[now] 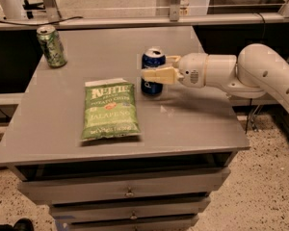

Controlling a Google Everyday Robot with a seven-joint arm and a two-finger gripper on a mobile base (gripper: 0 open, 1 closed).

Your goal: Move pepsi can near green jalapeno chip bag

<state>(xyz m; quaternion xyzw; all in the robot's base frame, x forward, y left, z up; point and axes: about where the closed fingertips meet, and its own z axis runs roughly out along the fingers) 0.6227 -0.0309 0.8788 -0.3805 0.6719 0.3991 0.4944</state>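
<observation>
The pepsi can (152,62), dark blue with a silver top, stands upright on the grey table just right of the green jalapeno chip bag (109,110), which lies flat in the middle of the table. My gripper (155,71) reaches in from the right and is shut on the pepsi can, one cream finger across its front and the other behind it. A narrow gap of table separates the can from the bag's top right corner.
A green patterned can (51,45) stands at the table's (192,124) far left corner. My white arm (241,73) stretches over the table's right edge. A rail runs behind the table. Drawers sit below the front edge.
</observation>
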